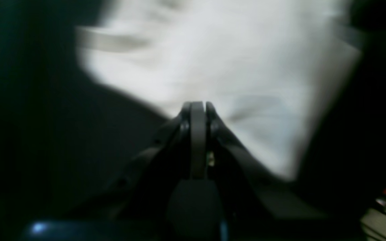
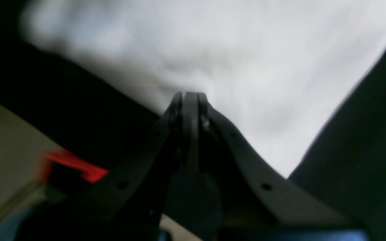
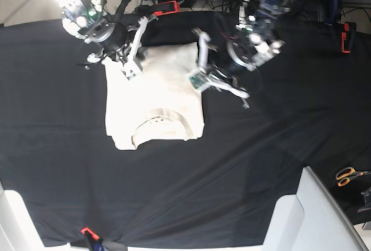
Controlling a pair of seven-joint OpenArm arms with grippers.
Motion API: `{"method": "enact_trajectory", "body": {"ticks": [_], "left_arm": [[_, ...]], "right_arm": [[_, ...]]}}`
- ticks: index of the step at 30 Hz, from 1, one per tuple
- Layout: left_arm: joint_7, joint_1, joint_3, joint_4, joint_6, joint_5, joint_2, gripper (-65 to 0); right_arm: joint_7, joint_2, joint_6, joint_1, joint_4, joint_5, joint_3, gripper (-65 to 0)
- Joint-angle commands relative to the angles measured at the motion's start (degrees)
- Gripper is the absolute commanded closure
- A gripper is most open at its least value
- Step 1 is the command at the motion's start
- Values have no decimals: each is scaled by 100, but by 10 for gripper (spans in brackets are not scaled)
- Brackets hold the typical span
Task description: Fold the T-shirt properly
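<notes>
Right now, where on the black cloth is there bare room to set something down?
Bare black tablecloth spreads below the T-shirt, between collar and near edge, and right toward the scissors. The far edge is crowded: both claws, left and right, work there.

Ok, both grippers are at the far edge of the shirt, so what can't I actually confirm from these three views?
- Whether either gripper pinches cloth: both wrist views are motion-blurred; the left gripper and right gripper look pressed together at the T-shirt edge.
- The shirt's far left corner: in the base view, an arm partly covers it.
- Sleeves: not visible, apparently folded under.
- Scissors: too small for detail, base view.
</notes>
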Motion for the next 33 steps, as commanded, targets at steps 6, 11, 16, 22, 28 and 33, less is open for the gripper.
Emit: {"method": "enact_trajectory", "body": {"ticks": [6, 11, 16, 22, 28, 33], "left_arm": [[-277, 1250, -389, 703, 33, -27, -384, 0], [-242, 2499, -855, 1037, 332, -18, -384, 0], [-242, 3694, -917, 1011, 842, -54, -384, 0], [-260, 4002, -899, -97, 939, -62, -173, 0], [-796, 2165, -539, -3746, 947, -71, -59, 0], [-3003, 521, -205, -7332, 947, -80, 11, 0]], "right_arm": [[74, 46, -28, -1052, 1227, -412, 915, 0], [-348, -7, -28, -2080, 1640, -509, 1346, 0], [-726, -42, -28, -2836, 1631, -509, 1434, 0], [-902, -455, -28, -2871, 313, -509, 1275, 0], [-875, -736, -28, -1482, -2852, -509, 634, 0], [883, -1229, -36, 3, -6808, -500, 660, -5]]}}
